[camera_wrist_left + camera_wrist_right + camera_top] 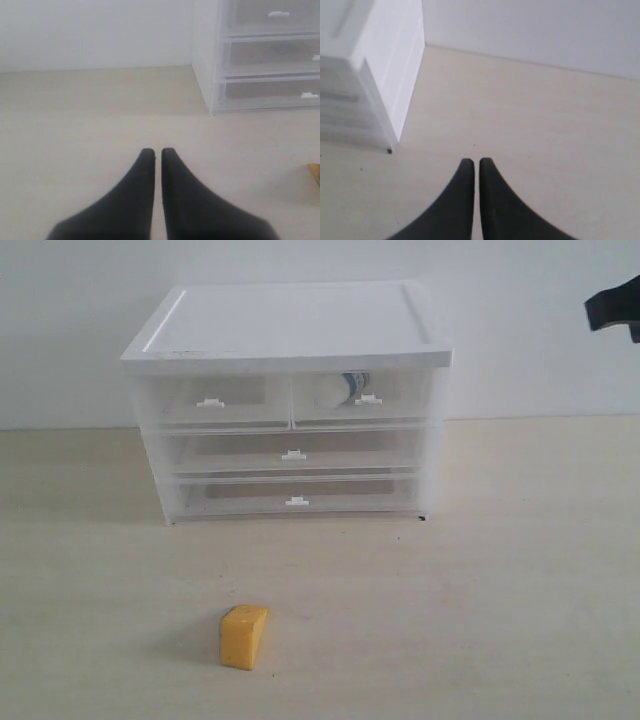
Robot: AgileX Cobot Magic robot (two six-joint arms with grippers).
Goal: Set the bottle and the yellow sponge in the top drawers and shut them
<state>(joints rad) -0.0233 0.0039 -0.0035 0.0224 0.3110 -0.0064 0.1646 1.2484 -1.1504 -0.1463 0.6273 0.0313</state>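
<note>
Left gripper (157, 150), right gripper (476, 161) closed, empty (above pale beige table (500, 590)); white wall (80, 340) behind

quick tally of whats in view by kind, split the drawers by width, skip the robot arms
cabinet: 1
half-width top drawers: 2
full-width drawers: 2
bottle: 1
yellow sponge: 1
total: 7
</note>
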